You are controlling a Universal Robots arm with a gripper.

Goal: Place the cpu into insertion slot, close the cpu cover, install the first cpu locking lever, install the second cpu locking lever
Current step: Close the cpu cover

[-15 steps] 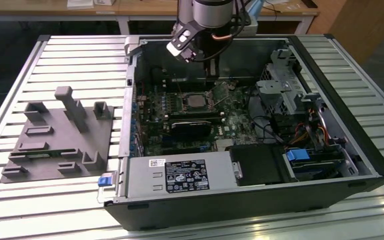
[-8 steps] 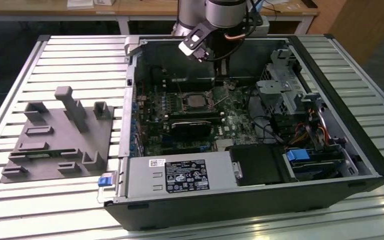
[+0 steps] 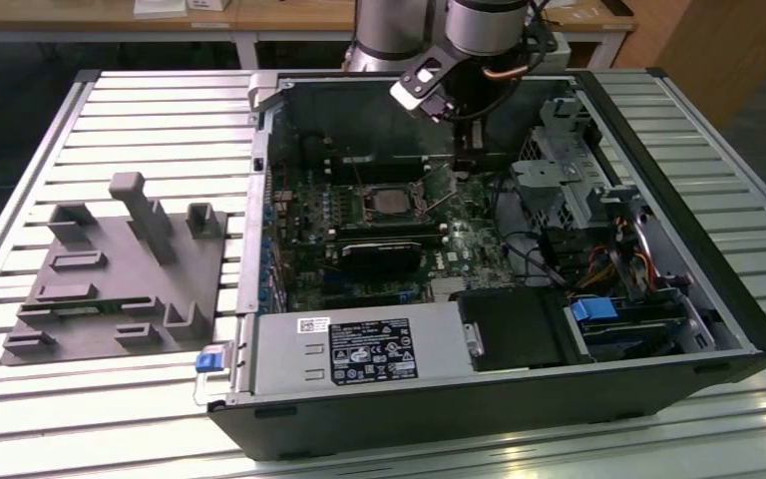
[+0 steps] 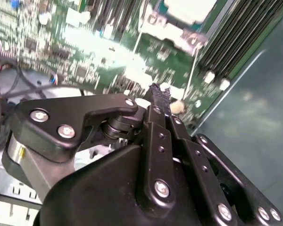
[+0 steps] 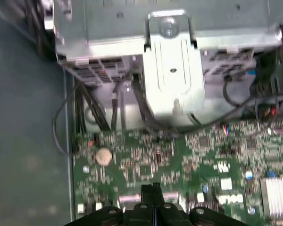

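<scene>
Cpu: you'll find the cpu point(image 3: 386, 200) lying flat in the slot point(image 3: 362, 203), silvery top up. It shows as a pale square in the second wrist view point(image 4: 184, 9).
Slot: it sits in the middle of the green board point(image 3: 470, 249), inside the open case point(image 3: 490, 409).
Cover: a silvery frame point(image 4: 167, 29) rims the cpu. You can't tell from here whether it is latched.
Gripper: the gripper point(image 3: 461, 165) hangs over the board just beside the slot, on the exterior view's right of it. In both wrist views its fingertips point(image 4: 159, 92) point(image 5: 153, 188) are pressed together, and you see nothing between them.
Module: a black rectangular module point(image 3: 380, 251) lies just on the near side of the slot.
Battery: a round coin battery point(image 5: 104, 156) sits on the board beyond the fingertips, away from the slot.
Bracket: a grey metal bracket point(image 5: 172, 70) with cables stands past the board's edge, farther from the slot than the gripper.
Power supply: the grey box point(image 3: 356, 349) fills the case's near wall, well apart from the slot.
Fixture: a grey moulded fixture point(image 3: 111, 284) rests outside the case, far to the exterior view's left of the slot.
Table: the slatted metal table point(image 3: 144, 110) carries the case and the fixture.
</scene>
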